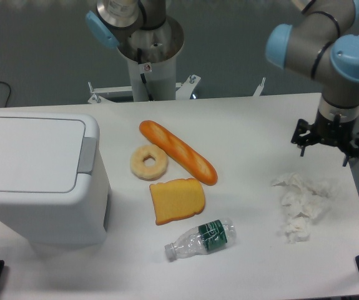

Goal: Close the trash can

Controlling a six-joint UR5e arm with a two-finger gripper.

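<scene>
- Grey wall behind, one white bench (254,125) in front of it carrying everything.
- One hand (328,145) hangs at the right edge of the bench, pointing down, its two dark fingers (302,139) spread apart with nothing between them; it touches no object.
- Above it rises one arm (329,50) with grey links and blue joint caps.
- Just below the hand lies one heap of crumpled white tissue (303,203), apart from the fingers.
- Further toward the middle of the bench sit four items, one of each: a long baguette (178,152) lying on a slant, a ring-shaped bagel (148,162) just beside its left flank, a slice of toast (177,200) just below both, and a clear plastic bottle (200,239) with a green label lying on its side below the toast.
- Well apart from the hand, at the far left side of the bench, stands one trash can (42,178), white and boxy, far larger than the food.
- Its flat lid (32,153) lies down flush on top, closed, with a grey latch tab (87,154) on the side facing the bagel.
</scene>
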